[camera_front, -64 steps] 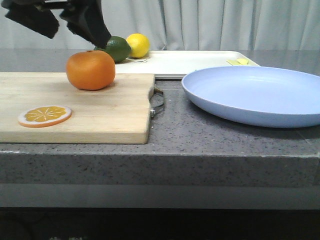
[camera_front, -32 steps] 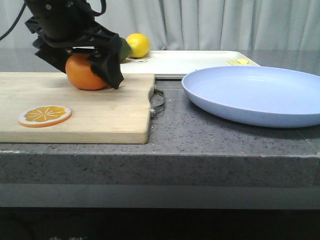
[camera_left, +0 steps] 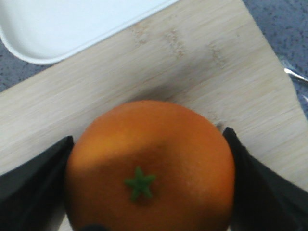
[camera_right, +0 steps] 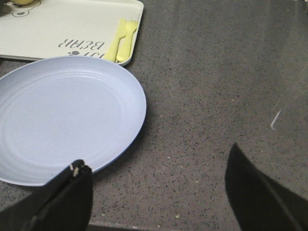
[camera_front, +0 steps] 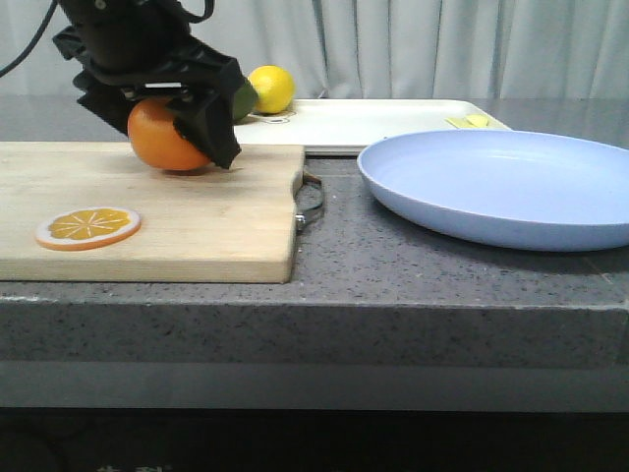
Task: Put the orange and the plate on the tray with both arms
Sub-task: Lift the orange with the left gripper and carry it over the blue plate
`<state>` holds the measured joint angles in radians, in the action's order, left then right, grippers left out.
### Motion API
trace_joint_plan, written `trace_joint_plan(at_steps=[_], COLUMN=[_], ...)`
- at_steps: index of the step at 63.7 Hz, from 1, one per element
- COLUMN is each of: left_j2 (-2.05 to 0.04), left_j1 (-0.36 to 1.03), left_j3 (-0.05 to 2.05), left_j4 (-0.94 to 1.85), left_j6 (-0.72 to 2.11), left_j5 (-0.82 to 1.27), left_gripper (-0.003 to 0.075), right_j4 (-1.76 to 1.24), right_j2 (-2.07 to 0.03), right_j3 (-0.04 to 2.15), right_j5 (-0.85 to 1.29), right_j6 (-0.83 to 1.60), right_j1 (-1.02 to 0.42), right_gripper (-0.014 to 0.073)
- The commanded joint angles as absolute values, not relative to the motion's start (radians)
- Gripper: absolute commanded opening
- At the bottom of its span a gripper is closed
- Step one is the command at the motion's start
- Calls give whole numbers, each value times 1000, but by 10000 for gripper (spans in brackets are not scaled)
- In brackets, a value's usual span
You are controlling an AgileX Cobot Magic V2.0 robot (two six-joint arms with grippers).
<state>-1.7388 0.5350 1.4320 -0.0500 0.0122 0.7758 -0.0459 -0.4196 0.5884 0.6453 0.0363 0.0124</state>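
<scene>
The orange [camera_front: 157, 140] sits between the fingers of my left gripper [camera_front: 172, 147] at the back of the wooden cutting board [camera_front: 197, 216]. In the left wrist view the orange [camera_left: 149, 159] fills the gap, and both black fingers [camera_left: 36, 185] press its sides. The pale lavender-blue plate [camera_front: 501, 187] lies on the grey counter at the right. My right gripper [camera_right: 158, 156] is open and empty above the counter beside the plate [camera_right: 62, 115], one finger over its rim. The cream-white tray [camera_front: 373, 123] lies behind the board and plate.
A lemon [camera_front: 271, 88] and a dark green fruit [camera_front: 241, 98] sit at the tray's left end, and a yellow fork [camera_right: 122, 38] lies at its right end. An orange slice [camera_front: 88, 227] lies on the board's front left. The board's metal handle [camera_front: 311, 202] points toward the plate.
My left gripper came down over the orange and closed on its sides. The orange now sits slightly higher in the front view. The plate has not moved.
</scene>
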Motion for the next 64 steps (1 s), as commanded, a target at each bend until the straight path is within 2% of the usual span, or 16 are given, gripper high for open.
trace_joint_plan(at_steps=[1,33,56,64], left_j2=[-1691,-1909,-2070,-2094], left_j1=[584,858,913,913], left_j3=[1518,1867,2034,2049], left_j4=[-45,-30,21,28], left_j6=[12,12,12,12], left_j5=[762,801,801,793], left_gripper=[454,454,458,504], right_j4=[-36,-36,-36,-36], right_j2=[-435,-435,-435,-435], right_j3=[620,620,620,620], right_j5=[571,571,572,572], right_j6=[45,45,45,45], right_j1=[17,17,17,17], right_gripper=[578,578,578,578])
